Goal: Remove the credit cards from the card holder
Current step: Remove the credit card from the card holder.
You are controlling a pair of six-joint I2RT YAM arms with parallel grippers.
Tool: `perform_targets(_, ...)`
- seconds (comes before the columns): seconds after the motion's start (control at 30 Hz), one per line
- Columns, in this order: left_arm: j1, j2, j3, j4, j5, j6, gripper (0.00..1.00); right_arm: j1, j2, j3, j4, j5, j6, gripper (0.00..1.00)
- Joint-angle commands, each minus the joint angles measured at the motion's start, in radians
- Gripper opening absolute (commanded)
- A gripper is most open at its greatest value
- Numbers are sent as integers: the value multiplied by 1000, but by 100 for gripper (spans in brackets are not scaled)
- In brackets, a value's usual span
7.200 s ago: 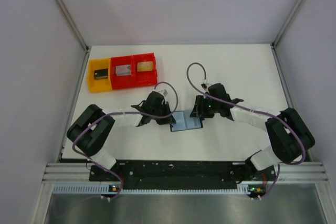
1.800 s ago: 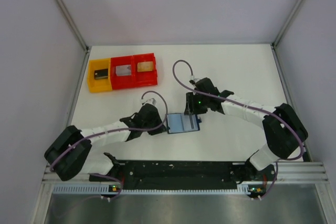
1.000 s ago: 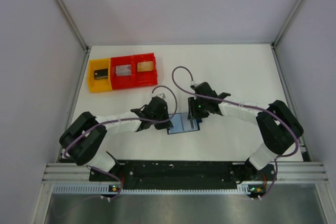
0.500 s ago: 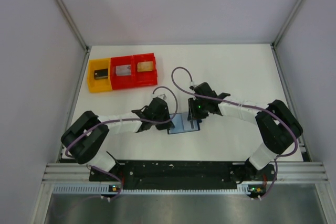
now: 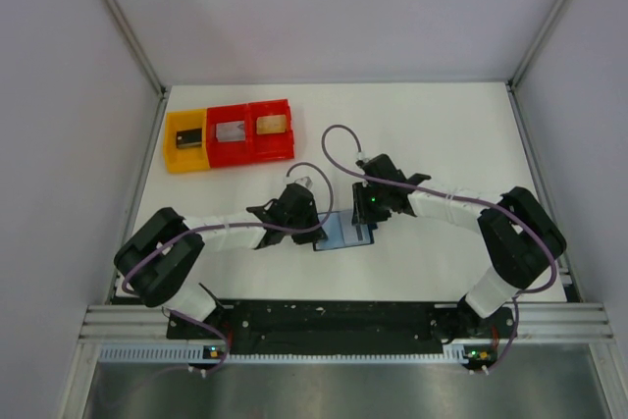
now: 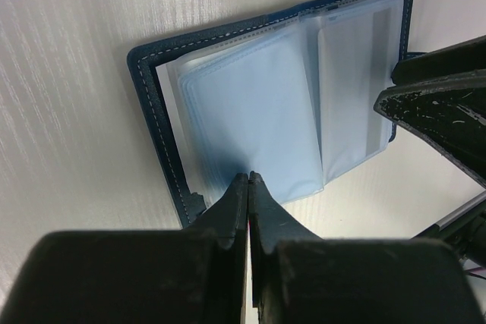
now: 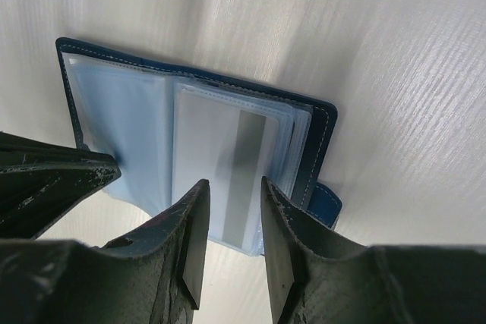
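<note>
Left gripper (image 6: 248, 180) first: its jaws are pressed together, the tips set on the edge of a clear sleeve of the card holder (image 6: 250, 104). The right gripper (image 7: 234, 184) is seen with fingers partly apart, poised over a grey card (image 7: 220, 157) with a darker stripe that is tucked in a sleeve. Whether the card is touched cannot be told. The card holder is laid open and flat near the middle of the near edge of the bench (image 5: 442, 125), between both grippers. A clasp tab (image 7: 326, 204) is shown on one edge of its cover. Red bins (image 5: 255, 130) and a yellow bin (image 5: 184, 141) are lined up at the far left corner.
</note>
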Motion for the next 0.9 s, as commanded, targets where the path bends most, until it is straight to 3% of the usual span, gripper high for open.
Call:
perform_targets(0.0,-11,6,-29,-18,-10,2,0,1,-31,13,-11,32,2,34)
perform_targets(0.87,-13,6,-34,-18,-15,-1,0,1,-2,7,-16,38,19,34)
